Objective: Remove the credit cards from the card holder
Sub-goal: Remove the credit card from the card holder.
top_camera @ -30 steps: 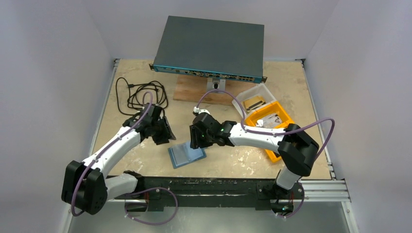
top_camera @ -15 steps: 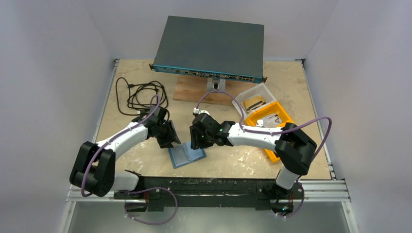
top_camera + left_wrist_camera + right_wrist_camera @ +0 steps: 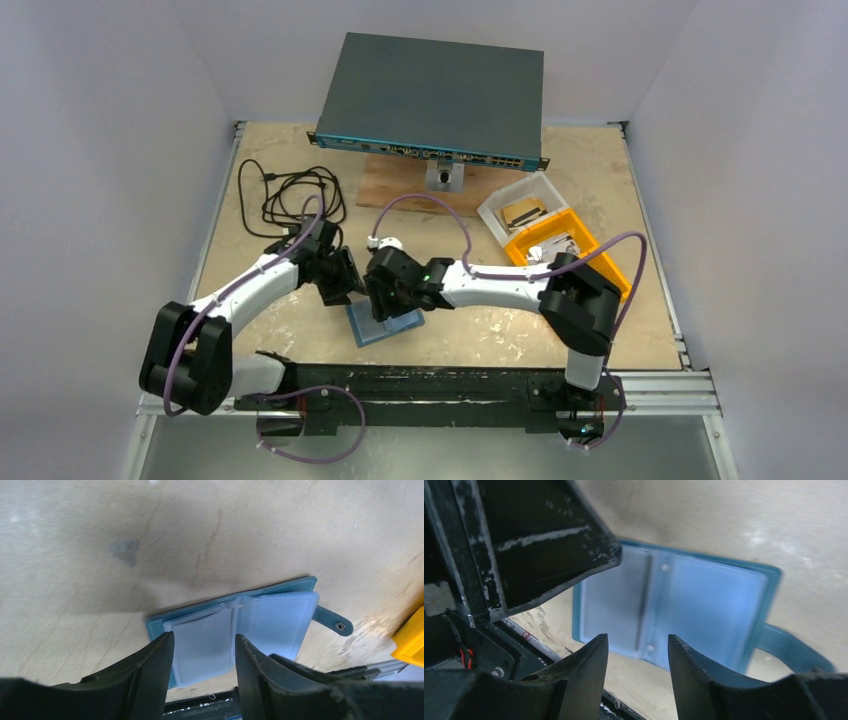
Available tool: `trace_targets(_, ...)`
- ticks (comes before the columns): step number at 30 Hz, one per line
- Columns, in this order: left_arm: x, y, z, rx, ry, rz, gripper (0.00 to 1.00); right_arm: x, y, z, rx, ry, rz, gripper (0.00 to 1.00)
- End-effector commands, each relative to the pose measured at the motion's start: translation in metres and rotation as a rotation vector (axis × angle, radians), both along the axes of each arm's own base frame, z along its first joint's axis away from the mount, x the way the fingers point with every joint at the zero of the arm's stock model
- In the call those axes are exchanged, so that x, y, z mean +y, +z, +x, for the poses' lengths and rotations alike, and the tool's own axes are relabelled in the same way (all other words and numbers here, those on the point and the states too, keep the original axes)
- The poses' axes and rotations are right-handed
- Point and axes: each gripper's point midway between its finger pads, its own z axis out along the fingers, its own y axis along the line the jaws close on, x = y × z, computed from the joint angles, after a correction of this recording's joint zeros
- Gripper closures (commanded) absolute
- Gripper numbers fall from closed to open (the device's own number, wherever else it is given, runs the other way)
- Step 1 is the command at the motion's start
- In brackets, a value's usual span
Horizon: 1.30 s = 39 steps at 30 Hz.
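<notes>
Two black-and-white arms are reaching in from the near edge of the beige table [image 3: 480, 340], and both are converging on one spot: the small teal-blue folding card holder [image 3: 385, 326], which is lying open and flat close to that near edge. Its long axis is running roughly left to right across the table, with the spine pointing away from the arms. The left wrist view is showing milky clear pockets [image 3: 277, 622] fanned open and a snap tab [image 3: 334, 621] sticking out at one end. Whether any credit cards are sitting inside those sleeves, I cannot tell. The right gripper [image 3: 388, 297] is hovering directly over the holder's far edge, jaws parted and gripping nothing. The left gripper [image 3: 340, 280] is hanging just beside the far-left corner, jaws likewise spread and empty, with the pockets showing through the gap. So the right arm is looking like the nearer one for a pull, and the sleeves are lying straight beneath it. Any draw will probably have to run along that left-right axis. Farther right, an orange plastic bin [image 3: 590, 235] is sitting beside a clear plastic tub [image 3: 545, 190]. At the back, a coiled black cable [image 3: 290, 195] and a tilted dark grey network switch [image 3: 435, 95] are waiting.
</notes>
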Motion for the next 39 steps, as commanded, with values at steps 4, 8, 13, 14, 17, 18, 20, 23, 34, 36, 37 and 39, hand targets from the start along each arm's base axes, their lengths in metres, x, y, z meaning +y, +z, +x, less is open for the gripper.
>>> trace_targets(4,0.030,0.028,0.011,-0.057,0.088,0.031,0.50,0.026,-0.009,-0.005,-0.121,0.059,-0.131,0.52)
trace_targets(8,0.034,0.034,0.013,-0.065,0.092,0.023,0.50,0.027,-0.021,-0.002,-0.153,0.052,-0.205,0.52)
trace_targets(13,0.030,0.036,0.013,-0.065,0.079,-0.003,0.50,0.023,-0.039,-0.010,-0.106,0.054,-0.244,0.63)
trace_targets(14,0.029,0.035,0.012,-0.062,0.074,-0.010,0.50,0.022,-0.042,-0.011,-0.096,0.053,-0.243,0.67)
trace_targets(17,0.024,0.032,0.010,-0.053,0.051,-0.031,0.50,0.018,-0.046,-0.014,-0.077,0.050,-0.234,0.79)
trace_targets(18,0.023,0.031,0.009,-0.049,0.042,-0.039,0.51,0.020,-0.046,-0.015,-0.066,0.053,-0.216,0.82)
trace_targets(20,0.019,0.028,0.006,-0.042,0.022,-0.060,0.51,0.020,-0.046,-0.016,-0.044,0.053,-0.186,0.86)
trace_targets(23,0.011,0.024,0.004,-0.036,-0.010,-0.103,0.52,0.021,-0.045,-0.015,-0.013,0.052,-0.134,0.88)
trace_targets(34,-0.011,0.008,-0.001,-0.014,-0.059,-0.152,0.54,0.017,-0.041,-0.014,0.161,0.068,0.137,0.90)
trace_targets(36,-0.014,0.005,-0.001,-0.010,-0.064,-0.157,0.54,0.014,-0.041,-0.012,0.180,0.059,0.168,0.90)
trace_targets(37,-0.016,0.004,0.000,-0.012,-0.068,-0.159,0.54,0.012,-0.042,-0.011,0.189,0.055,0.177,0.90)
trace_targets(39,-0.019,0.002,0.001,-0.022,-0.073,-0.165,0.53,0.012,-0.040,-0.009,0.199,0.055,0.209,0.89)
